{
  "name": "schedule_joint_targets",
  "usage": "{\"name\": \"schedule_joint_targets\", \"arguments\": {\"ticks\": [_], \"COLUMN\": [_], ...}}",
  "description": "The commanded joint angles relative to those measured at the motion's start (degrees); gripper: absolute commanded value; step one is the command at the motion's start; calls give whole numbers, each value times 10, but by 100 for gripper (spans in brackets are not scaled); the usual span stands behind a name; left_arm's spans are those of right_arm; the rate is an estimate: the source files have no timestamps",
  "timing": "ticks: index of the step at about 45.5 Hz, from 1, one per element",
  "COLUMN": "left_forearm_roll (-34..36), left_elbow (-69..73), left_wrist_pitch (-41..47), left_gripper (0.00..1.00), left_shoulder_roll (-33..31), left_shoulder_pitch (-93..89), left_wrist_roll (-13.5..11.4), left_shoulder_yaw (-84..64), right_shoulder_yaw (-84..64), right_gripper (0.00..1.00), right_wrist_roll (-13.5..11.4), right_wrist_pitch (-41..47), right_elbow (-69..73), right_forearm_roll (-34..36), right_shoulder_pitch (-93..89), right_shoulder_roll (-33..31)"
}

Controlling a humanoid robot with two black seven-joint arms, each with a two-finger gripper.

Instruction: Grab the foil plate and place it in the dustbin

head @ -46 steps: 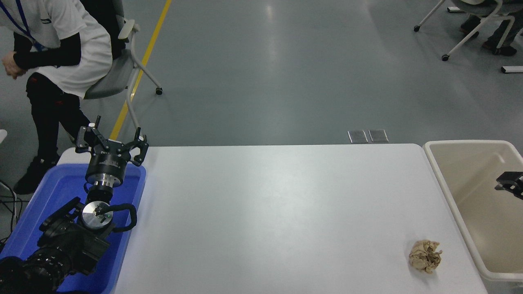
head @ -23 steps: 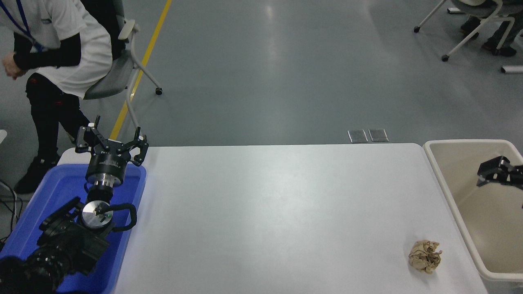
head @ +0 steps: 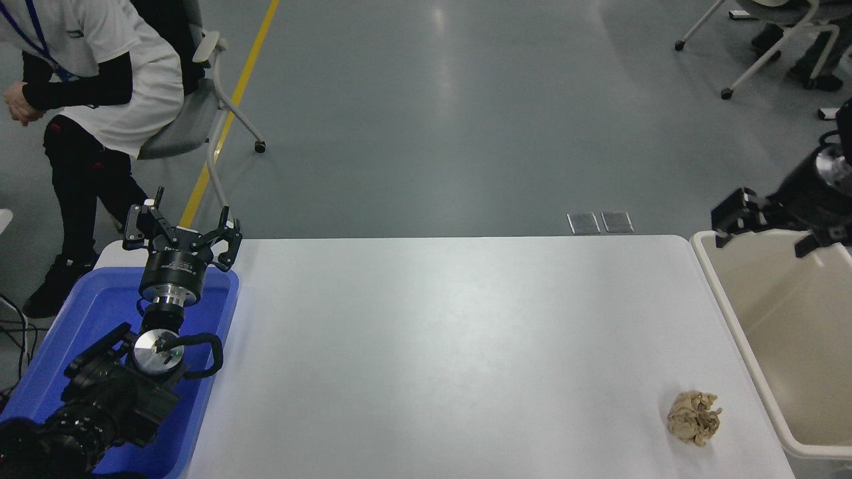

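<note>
— Where's the right hand (head: 765, 229) at?

— Up over the far-left corner of the dustbin (head: 732, 319), above the rim. Its fingers (head: 729, 218) are spread apart, with nothing between them.

— And the foil plate?

— Can't see it anywhere from here. The bit of the dustbin that shows has bare beige walls, and much of its inside runs off past the edge of my sight, so I can't tell whether the plate lies in there. It's not in the hand and it's not on the counter (head: 452, 346).

— What is on the counter, then?

— A crumpled tan paper ball (head: 693, 416) near the front right corner, just beside the dustbin's long wall but not touching it, well below the hand.

— The other arm?

— Parked at the lower left, over the blue tub (head: 66, 372). The left hand (head: 181, 233) hangs above the tub's far edge, fingers splayed, holding nothing.

— Anyone about?

— A person (head: 93, 100) in a white top with dark sleeves, by a chair (head: 193, 113) past the counter's far left corner.
</note>
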Motion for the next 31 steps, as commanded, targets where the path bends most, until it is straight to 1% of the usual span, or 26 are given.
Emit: {"name": "schedule_joint_targets", "arguments": {"ticks": [1, 6, 17, 31], "left_forearm_roll": [0, 0, 0, 0], "left_elbow": [1, 0, 0, 0], "left_wrist_pitch": [0, 0, -1, 0], "left_gripper": [99, 99, 99, 99], "left_shoulder_roll": [0, 0, 0, 0], "left_shoulder_pitch": [0, 0, 0, 0], "left_wrist_roll": [0, 0, 0, 0], "left_shoulder_yaw": [0, 0, 0, 0], "right_shoulder_yaw": [84, 83, 28, -7], "right_gripper": [100, 100, 100, 100], "right_wrist_roll": [-2, -2, -2, 0], "right_wrist_pitch": [4, 4, 4, 4], "right_elbow": [2, 2, 3, 3], "right_forearm_roll": [-31, -36, -35, -24], "right_shoulder_pitch": [-7, -11, 3, 8], "right_shoulder_roll": [59, 83, 109, 113]}}
